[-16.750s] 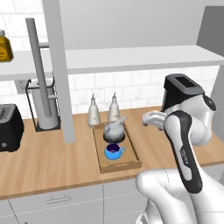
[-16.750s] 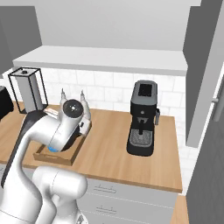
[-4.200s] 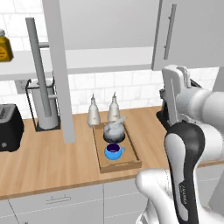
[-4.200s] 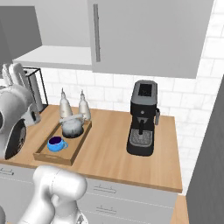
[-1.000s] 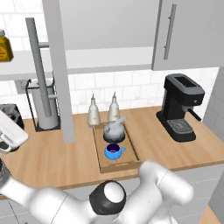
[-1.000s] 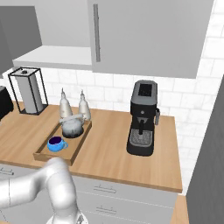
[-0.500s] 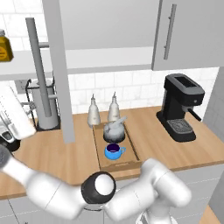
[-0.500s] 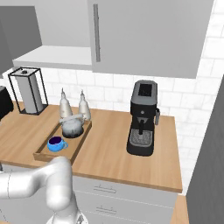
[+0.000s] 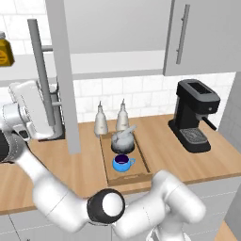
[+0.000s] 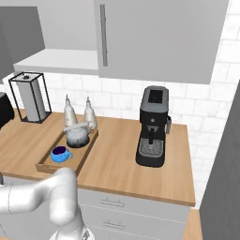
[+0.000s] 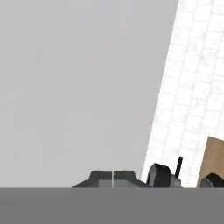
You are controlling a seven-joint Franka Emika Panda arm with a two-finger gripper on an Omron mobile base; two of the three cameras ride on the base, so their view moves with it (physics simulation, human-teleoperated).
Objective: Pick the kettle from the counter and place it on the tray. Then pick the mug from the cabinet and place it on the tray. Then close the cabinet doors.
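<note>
One kettle [image 9: 123, 140] and one mug [image 9: 122, 163] sit on one tray [image 9: 108, 167], mid-frame, behind them two bottles [image 9: 101, 124]. The end effector [image 11: 113, 175] has its fingers pressed together, holding nothing.

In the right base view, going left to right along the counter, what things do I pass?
Wire-frame holder with a pale roll → blue mug on the wooden tray → silver kettle → black coffee machine.

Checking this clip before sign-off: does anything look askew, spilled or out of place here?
Nothing spilled or toppled. The squat silver-grey kettle and small blue mug sit upright on the wooden tray. One grey cabinet door stands open, edge-on to the left base view; the right door is shut.
</note>
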